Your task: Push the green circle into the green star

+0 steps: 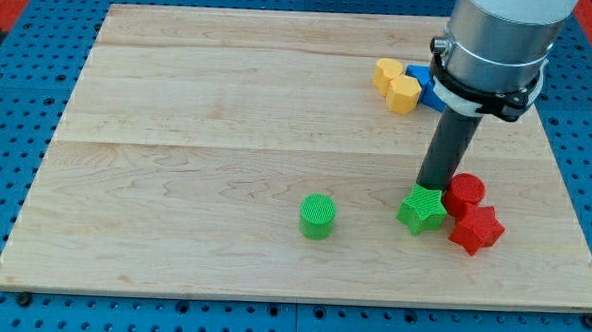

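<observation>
The green circle (318,216) stands on the wooden board (228,123) at the lower middle. The green star (421,210) lies to its right, apart from it by a clear gap. My tip (432,186) rests just above the green star's top edge, touching or nearly touching it. The rod rises from there to the grey arm at the view's top right.
A red circle (465,193) and a red star (476,230) sit right of the green star, close against it. Two yellow blocks (397,85) and two blue blocks (427,82), the blue ones partly hidden by the arm, lie at the upper right.
</observation>
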Available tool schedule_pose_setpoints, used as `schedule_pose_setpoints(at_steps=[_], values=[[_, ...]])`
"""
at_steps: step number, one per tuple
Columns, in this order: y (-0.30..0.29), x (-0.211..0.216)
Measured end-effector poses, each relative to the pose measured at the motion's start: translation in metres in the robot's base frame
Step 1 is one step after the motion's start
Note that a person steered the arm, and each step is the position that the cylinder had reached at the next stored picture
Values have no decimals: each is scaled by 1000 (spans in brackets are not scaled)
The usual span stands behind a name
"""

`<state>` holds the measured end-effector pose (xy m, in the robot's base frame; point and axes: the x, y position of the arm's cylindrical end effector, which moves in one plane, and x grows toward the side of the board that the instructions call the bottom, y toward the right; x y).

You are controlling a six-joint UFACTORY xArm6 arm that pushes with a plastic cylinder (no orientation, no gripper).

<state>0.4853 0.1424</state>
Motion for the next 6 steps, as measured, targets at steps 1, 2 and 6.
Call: schedule_pose_setpoints(at_steps=[1,2,6], values=[[-58,-39],[-123,-56],[-75,60]])
